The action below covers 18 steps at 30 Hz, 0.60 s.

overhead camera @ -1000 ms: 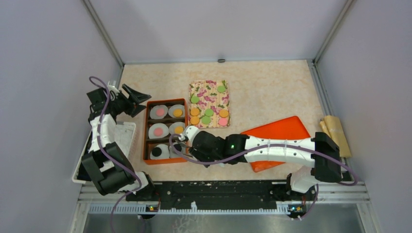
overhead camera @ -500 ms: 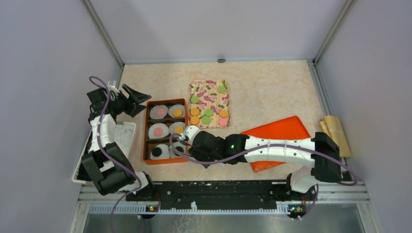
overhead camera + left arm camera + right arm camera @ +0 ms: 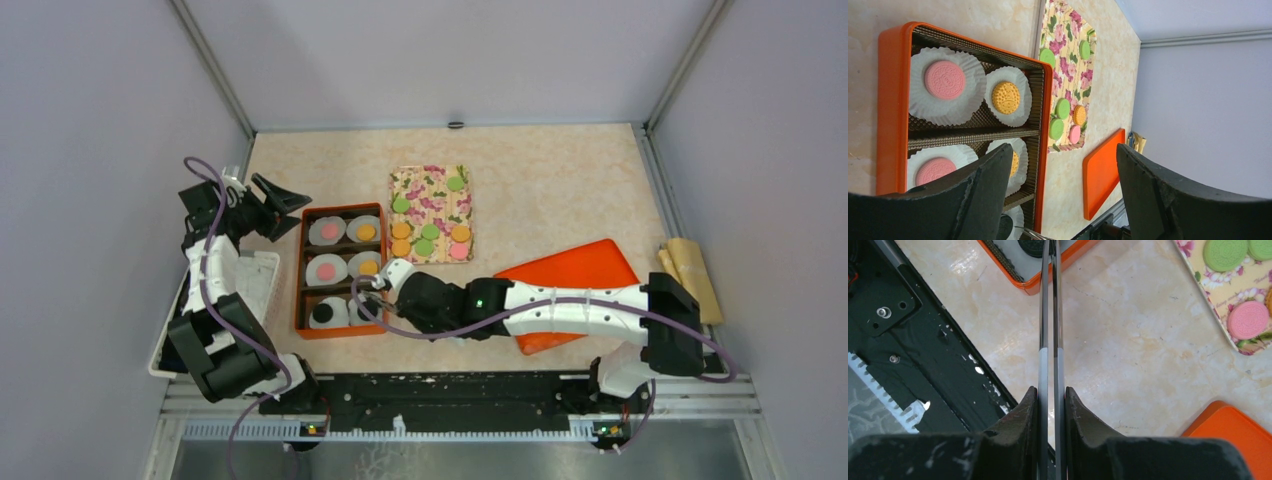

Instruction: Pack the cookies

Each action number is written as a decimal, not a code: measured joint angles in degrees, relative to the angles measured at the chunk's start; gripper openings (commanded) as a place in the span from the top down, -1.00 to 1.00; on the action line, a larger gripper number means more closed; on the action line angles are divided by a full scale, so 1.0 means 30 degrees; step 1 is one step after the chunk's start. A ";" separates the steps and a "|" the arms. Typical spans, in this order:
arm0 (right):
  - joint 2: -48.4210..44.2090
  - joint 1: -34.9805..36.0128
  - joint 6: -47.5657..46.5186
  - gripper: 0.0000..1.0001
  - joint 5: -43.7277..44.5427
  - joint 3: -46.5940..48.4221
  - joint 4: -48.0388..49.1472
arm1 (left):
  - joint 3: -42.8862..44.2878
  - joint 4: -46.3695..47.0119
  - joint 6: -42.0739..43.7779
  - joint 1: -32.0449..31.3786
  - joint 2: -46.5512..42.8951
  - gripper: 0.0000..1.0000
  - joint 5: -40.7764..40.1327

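Over the orange box [image 3: 1024, 286] at the frame's top, the right hand [image 3: 1050, 395], clamped on tweezers [image 3: 1044, 315], probably needed slow, steady tips to keep the black cookie [image 3: 1031, 245] flat.

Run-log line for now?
left gripper: open, beside orange compartment box | right gripper: shut on thin metal tweezers, tips by black round cookie | floral tray: cookies remain

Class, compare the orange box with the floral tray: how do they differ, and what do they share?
The orange box is plain-coloured; the floral tray is flower-patterned. The box has dividers forming compartments; the tray is one open surface. In the box cookies sit in white liners; on the tray they lie bare. Both are rectangular and hold cookies.
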 measured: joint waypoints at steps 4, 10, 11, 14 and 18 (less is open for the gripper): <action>-0.0291 0.0007 0.0051 0.95 0.1151 0.0007 -0.0131 | 0.0000 -0.0007 0.0007 0.0000 0.0000 -0.63 -0.0036; -0.1756 -0.0466 0.0240 1.00 0.5574 0.0714 -0.1683 | 0.0000 -0.0007 0.0029 0.0000 -0.0022 -0.30 -0.0357; -0.1836 -0.0809 0.0335 1.00 0.6040 0.0984 -0.1894 | 0.0000 -0.0007 0.0022 0.0000 -0.0036 -0.20 -0.0393; -0.1923 -0.3279 0.0605 1.00 0.7176 0.1734 -0.1938 | 0.0007 0.0000 0.0022 -0.0007 -0.0138 0.18 -0.0510; -0.1923 -0.8094 0.0692 1.00 0.7060 0.1719 -0.1464 | 0.0000 0.0029 0.0117 -0.0087 -0.0357 0.72 -0.0510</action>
